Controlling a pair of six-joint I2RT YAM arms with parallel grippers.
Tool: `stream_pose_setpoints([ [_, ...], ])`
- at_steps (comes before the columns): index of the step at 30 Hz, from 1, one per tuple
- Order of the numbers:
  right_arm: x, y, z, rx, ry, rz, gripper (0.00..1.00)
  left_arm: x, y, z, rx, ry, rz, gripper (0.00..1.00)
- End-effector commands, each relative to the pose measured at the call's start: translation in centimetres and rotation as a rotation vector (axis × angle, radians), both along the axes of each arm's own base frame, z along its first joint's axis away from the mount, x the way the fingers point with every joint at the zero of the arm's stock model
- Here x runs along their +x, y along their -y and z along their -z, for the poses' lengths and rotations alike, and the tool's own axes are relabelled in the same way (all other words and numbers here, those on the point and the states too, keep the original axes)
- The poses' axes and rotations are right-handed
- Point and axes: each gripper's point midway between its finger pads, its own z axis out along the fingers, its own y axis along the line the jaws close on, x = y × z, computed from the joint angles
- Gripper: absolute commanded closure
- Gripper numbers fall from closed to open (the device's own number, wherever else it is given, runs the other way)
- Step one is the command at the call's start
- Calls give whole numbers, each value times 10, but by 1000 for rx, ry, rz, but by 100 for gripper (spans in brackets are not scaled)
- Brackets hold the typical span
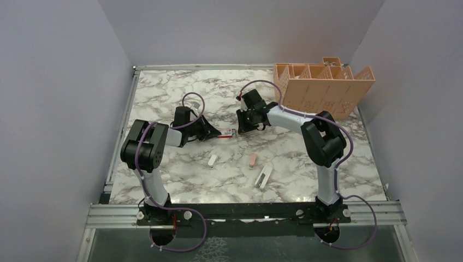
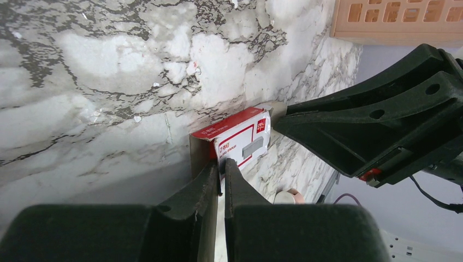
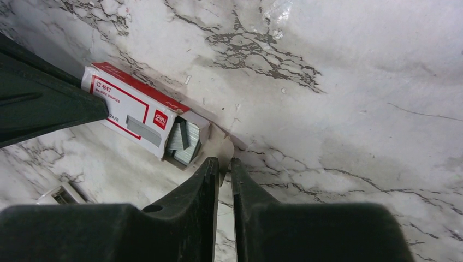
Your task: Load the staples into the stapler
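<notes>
- The staple box (image 1: 226, 132), a tiny red-and-white carton, lies flat on the marble counter (image 1: 180, 87) about midway between the two arms, with one hand at each end of it.
- The left hand (image 2: 222, 166) is clenched on its end of the box. From its own wrist view the fingers are pressed together with the edge of the carton pinched between them, and a beige flap stands just beside them.
- The right hand (image 3: 224, 164) is clenched too, fingers nearly together, nipping the pale cardboard flap at the opposite, opened end.
- The staples (image 3: 183, 143) sit inside that opened end. Silvery-grey strips show in the mouth of the carton, just in front of the right fingertips, and none of them is out on the counter.
- From above, the two hands point at each other along the box, the left one (image 1: 210, 132) from the left and the right one (image 1: 238, 129) from the right, both low over the marble.
- The stapler (image 1: 263, 177), white and lying opened out, rests nearer the arm bases, well apart from the box and from both hands.
- A small white piece (image 1: 213, 160) and a small pinkish piece (image 1: 251, 161) lie between the box and the stapler. I can't make out what they are.
- A peach slotted rack (image 1: 327, 90) stands at the far right corner of the counter.
</notes>
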Motion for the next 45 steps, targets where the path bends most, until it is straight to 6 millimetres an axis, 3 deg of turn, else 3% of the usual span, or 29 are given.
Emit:
stream_pose_setpoints([
  [1,-6,-12,-9,71,-44,16,83,-2,3,-5,-9,25,25,93],
  [6,-6,-10,-5,62,-62,49,99,-2,1,-7,-8,34,26,96],
  [22,10,60,-1,-103,17,204,99,0,-8,-4,1,37,7,100],
  [29,14,86,-5,-189,66,271,99,5,-16,-9,41,27,-48,81],
  [32,16,88,-12,-193,80,279,92,7,-26,-5,124,3,-69,75],
  [35,16,83,-20,-169,88,264,73,10,-40,-4,232,-7,-88,67],
  [37,15,78,-27,-138,99,240,65,11,-47,-9,279,3,-103,59],
  [45,-4,49,-63,-29,134,147,60,1,-60,-44,328,64,-152,39],
])
